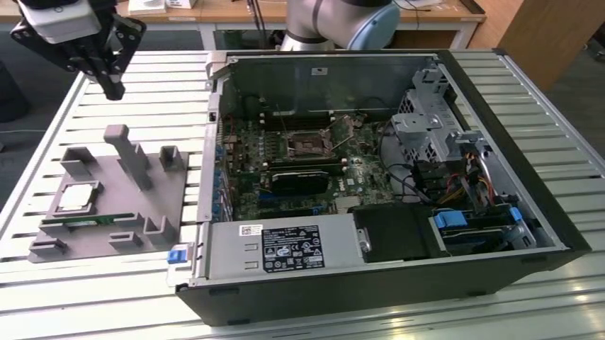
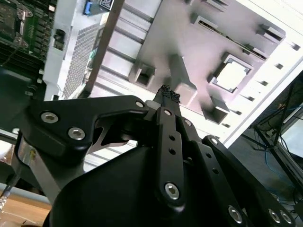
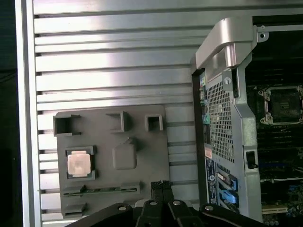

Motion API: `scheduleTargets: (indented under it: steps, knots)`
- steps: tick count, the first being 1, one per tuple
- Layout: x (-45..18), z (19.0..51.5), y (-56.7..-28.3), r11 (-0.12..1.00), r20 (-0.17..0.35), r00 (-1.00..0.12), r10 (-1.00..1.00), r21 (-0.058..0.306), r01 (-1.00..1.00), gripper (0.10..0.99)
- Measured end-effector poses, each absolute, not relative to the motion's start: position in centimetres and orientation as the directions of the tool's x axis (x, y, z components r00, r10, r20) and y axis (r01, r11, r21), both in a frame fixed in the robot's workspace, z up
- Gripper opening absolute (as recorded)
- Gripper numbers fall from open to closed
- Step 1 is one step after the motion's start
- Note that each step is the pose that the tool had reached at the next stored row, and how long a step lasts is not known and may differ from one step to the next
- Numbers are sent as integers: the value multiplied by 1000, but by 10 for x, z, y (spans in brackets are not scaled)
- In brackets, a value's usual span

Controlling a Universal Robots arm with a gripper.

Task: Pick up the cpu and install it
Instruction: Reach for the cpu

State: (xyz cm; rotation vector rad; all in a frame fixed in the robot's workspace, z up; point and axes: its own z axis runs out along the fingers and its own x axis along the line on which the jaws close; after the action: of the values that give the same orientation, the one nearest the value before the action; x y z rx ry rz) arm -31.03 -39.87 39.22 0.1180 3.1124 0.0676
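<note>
The cpu (image 1: pixel 76 197) is a small silver square lying flat in a recess of the grey tray (image 1: pixel 151 202), on the exterior view's left. It shows in both wrist views too, cpu (image 3: pixel 78 164) and cpu (image 2: pixel 232 75), still seated in the tray (image 3: pixel 142 142). My gripper (image 1: pixel 112 89) hangs well above the table, beyond the tray's far edge, apart from the cpu. Its dark fingertips (image 3: pixel 161 185) are pressed together, shut on nothing. The dark square socket (image 1: pixel 307 145) sits on the board inside the open computer case.
The open computer case (image 1: pixel 378 276) fills the exterior view's middle and right, with a raised metal wall (image 3: pixel 222 42) beside the tray. A tall post (image 1: pixel 127 156) and several blocks rise from the tray. A green memory stick (image 1: pixel 85 222) lies along its near edge.
</note>
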Motion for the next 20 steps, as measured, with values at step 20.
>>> scheduleTargets:
  steps: [20]
  knots:
    - [-376,391,-398,996,-25,-997,76,45,75,106]
